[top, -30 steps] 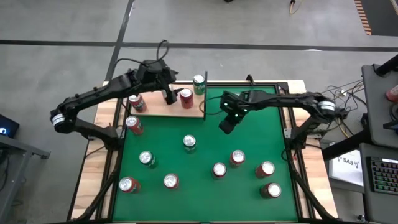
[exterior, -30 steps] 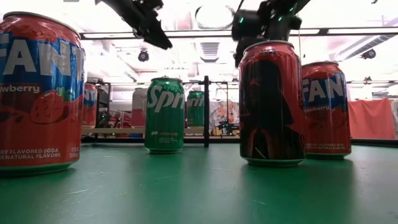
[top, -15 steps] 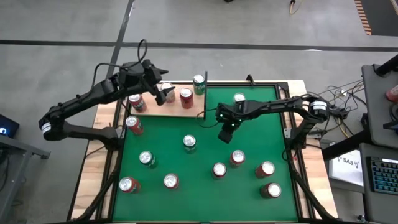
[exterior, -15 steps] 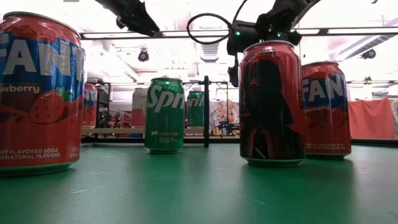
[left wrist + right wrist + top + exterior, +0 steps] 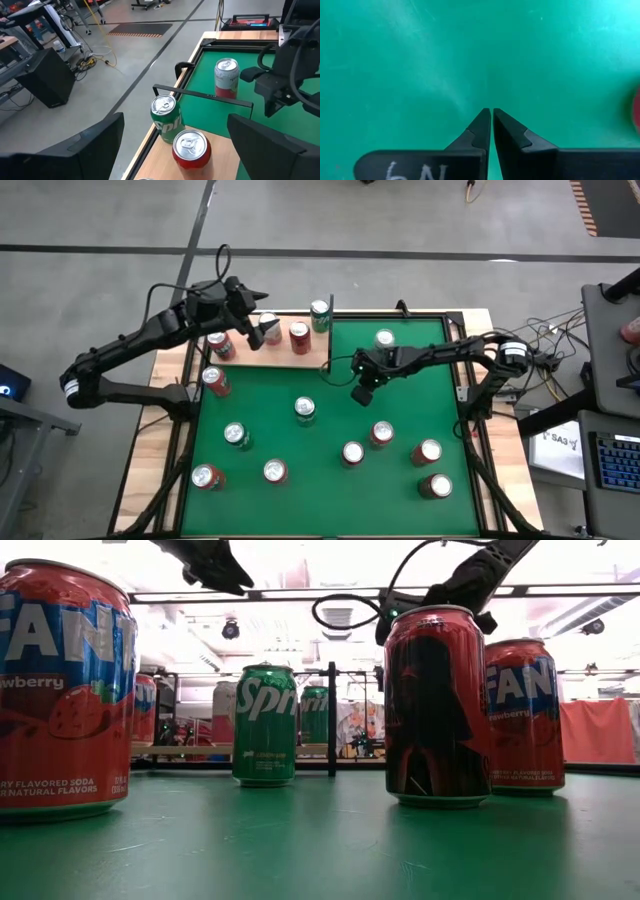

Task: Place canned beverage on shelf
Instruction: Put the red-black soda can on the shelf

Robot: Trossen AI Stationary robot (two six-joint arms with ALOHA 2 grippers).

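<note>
The shelf point(image 5: 262, 355) is a pale wood panel with thin black rods at the table's far left. Several cans stand upright on it, among them a red can point(image 5: 299, 337) and a green can point(image 5: 320, 314); both also show in the left wrist view, red point(image 5: 191, 147) and green point(image 5: 165, 117). My left gripper point(image 5: 250, 312) hangs open above the shelf's far-left part, next to a pale-topped can point(image 5: 268, 328), touching nothing. My right gripper point(image 5: 362, 393) is shut and points down over bare green felt point(image 5: 470, 50), holding nothing.
Several more cans stand on the green felt: one near the far edge point(image 5: 385, 339), a green one mid-table point(image 5: 305, 410), others along the near half point(image 5: 352, 452) point(image 5: 427, 451) point(image 5: 206, 477). In the low view large cans point(image 5: 435, 705) point(image 5: 60, 690) stand close to the near edge.
My left gripper has drawn back from over the shelf toward the table's far-left corner and risen a little, uncovering the pale-topped can; its fingers stay wide. My right gripper has sunk toward the felt and tipped steeper, still shut.
</note>
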